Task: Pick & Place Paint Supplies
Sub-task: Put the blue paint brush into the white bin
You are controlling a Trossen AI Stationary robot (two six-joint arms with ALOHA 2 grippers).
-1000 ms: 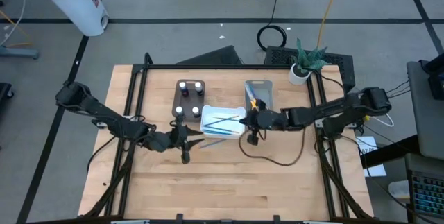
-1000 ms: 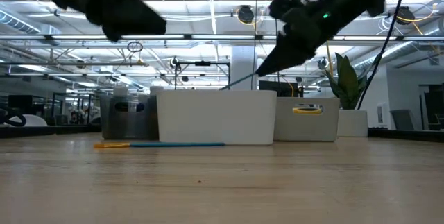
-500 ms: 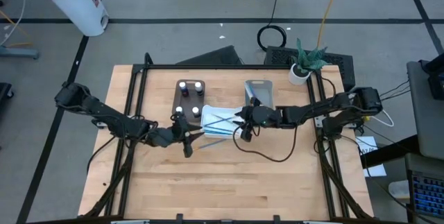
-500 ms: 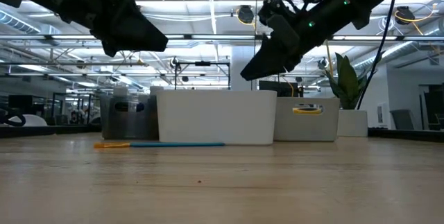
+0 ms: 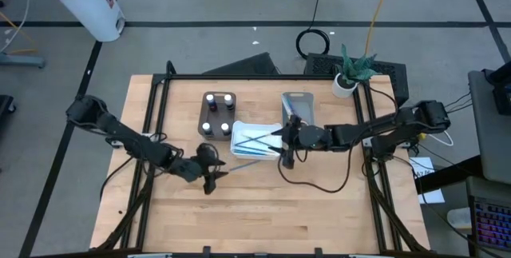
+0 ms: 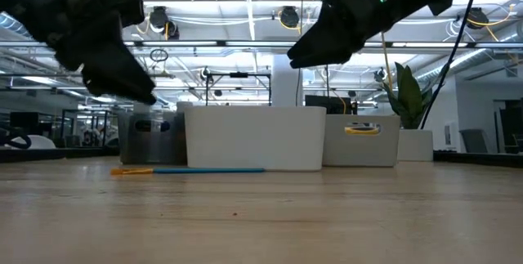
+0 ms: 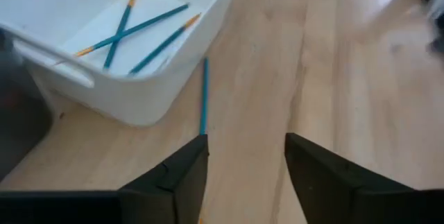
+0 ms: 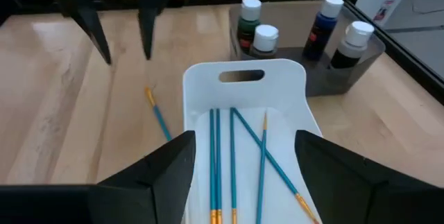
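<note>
Several blue brushes (image 8: 232, 154) lie inside the white tray (image 5: 255, 140). One more brush (image 7: 203, 96) lies flat on the table beside the tray's near wall. Dark paint bottles (image 8: 263, 40) with white caps stand in the brown tray (image 5: 216, 114). My left gripper (image 7: 243, 175) hangs open above the table, just short of the loose brush and touching nothing. My right gripper (image 8: 243, 175) is open too, above the right end of the white tray, with nothing between its fingers.
A grey tray (image 5: 298, 108) behind the white one holds yellow-handled scissors (image 6: 361, 130). A potted plant (image 5: 351, 70) stands at the table's far right corner. A cable (image 5: 315, 182) loops over the table under my right arm. Bare wood fills the near half.
A brush that slanted down from my right gripper into the white tray is no longer in the gripper. That gripper went a little left over the tray, then back right and up. My left gripper has come down and toward the table's near edge.
</note>
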